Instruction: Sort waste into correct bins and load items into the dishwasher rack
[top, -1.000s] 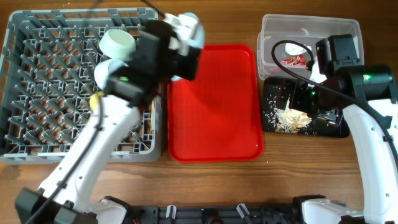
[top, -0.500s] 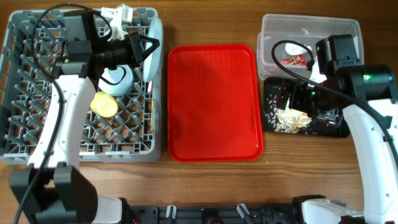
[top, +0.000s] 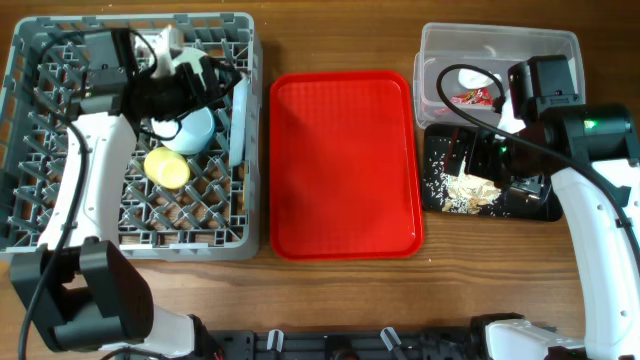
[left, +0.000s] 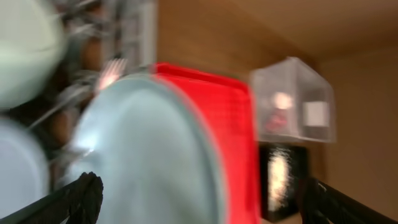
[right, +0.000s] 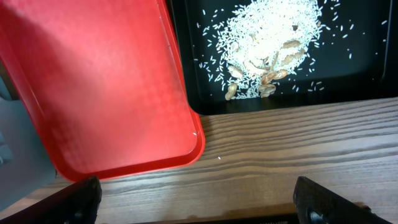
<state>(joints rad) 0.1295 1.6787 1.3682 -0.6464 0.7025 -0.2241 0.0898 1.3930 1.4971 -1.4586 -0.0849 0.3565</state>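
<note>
Two arms are at work. Overhead: the left gripper (top: 218, 80) hovers inside the grey dishwasher rack (top: 60, 215), just beside a white plate (top: 238, 120) standing on edge near a mint bowl (top: 195, 128) and a yellow cup (top: 167, 167). Left wrist, blurred: its fingers are spread wide with the plate's rim between them, apparently unclamped. Right wrist: the right gripper (right: 196, 190) hangs spread and empty above the black tray (right: 367, 81) of rice crumbs (right: 273, 37). The best next move looks like backing the left gripper straight out without nudging the plate off its pegs.
</note>
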